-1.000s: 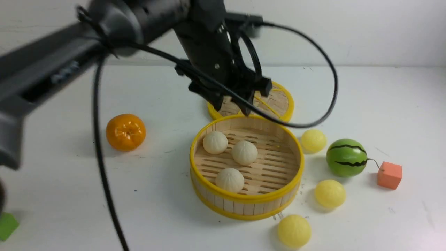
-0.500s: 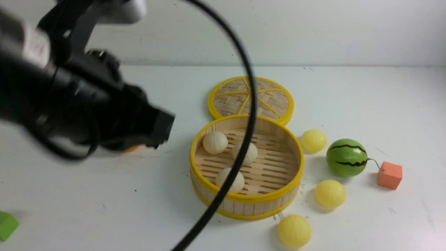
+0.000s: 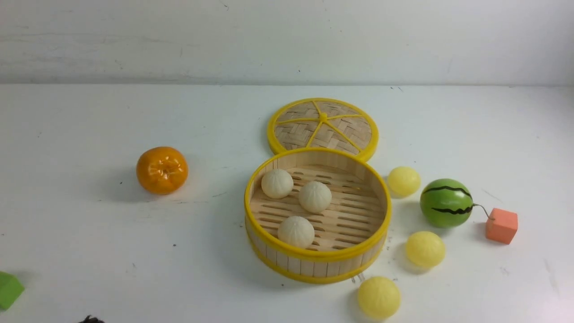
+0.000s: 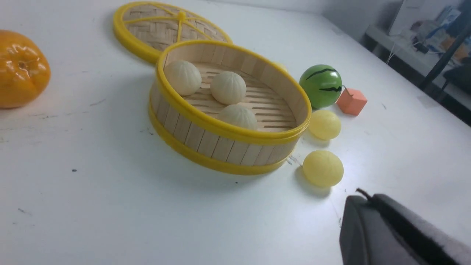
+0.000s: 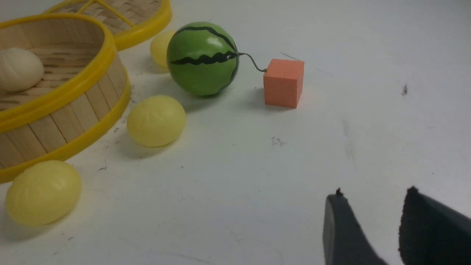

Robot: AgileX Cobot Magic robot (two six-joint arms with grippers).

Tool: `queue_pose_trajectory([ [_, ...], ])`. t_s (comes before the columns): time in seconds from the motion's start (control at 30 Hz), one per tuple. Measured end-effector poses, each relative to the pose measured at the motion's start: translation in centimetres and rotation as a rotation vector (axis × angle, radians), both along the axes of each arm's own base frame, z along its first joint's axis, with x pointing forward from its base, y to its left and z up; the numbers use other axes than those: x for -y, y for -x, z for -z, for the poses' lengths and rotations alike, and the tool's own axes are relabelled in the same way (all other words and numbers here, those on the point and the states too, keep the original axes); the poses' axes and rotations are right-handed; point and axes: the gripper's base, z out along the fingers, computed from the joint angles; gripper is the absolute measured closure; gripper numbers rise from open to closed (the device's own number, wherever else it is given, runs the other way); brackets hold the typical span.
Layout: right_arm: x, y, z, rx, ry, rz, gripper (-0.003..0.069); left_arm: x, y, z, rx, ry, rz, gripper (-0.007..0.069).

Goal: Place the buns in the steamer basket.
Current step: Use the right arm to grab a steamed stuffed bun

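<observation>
Left pincer (image 4: 362, 195) is closed and empty; right pincer (image 5: 375, 193) stands parted, gripping nothing. Three yellow buns (image 5: 156, 120) lie beyond the right pincer, just beside the basket (image 5: 55, 125). Three white buns (image 3: 315, 196) sit inside it.

An orange (image 3: 162, 170), woven lid (image 3: 323, 123), watermelon ball (image 3: 445, 202), orange cube (image 3: 501, 225) and green block (image 3: 9, 290) lie on the table (image 3: 89, 246).

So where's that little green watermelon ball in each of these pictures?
Front view: the watermelon ball sits right of the steamer basket.
Left wrist view: the ball shows just past the basket's rim.
Right wrist view: the ball lies between the basket and the orange cube.
Shared landmark: that cube, beside it in all three.
</observation>
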Motion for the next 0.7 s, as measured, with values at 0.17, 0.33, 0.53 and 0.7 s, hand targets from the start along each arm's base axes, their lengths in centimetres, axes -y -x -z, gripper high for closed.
queue_pose_trajectory([
  [0.17, -0.8, -0.1, -0.2, 0.029, -0.367, 0.022, 0.0419, -0.4, 0.6, 0.8, 0.023, 0.016, 0.002, 0.0638],
  [0.33, -1.2, -0.3, -1.3, 0.115, -0.753, 0.045, 0.0419, -0.2, 0.5, 2.9, -0.055, -0.038, 0.014, 0.0638],
  [0.53, -1.6, -0.1, -3.5, 0.154, -0.886, -0.016, 0.0419, -0.2, 0.5, 3.9, -0.088, -0.060, 0.017, 0.0638],
  [0.7, -3.7, -0.6, -9.7, -0.087, -0.595, -0.266, 0.0419, -0.2, 0.5, 4.1, -0.095, -0.065, 0.018, 0.0638],
])
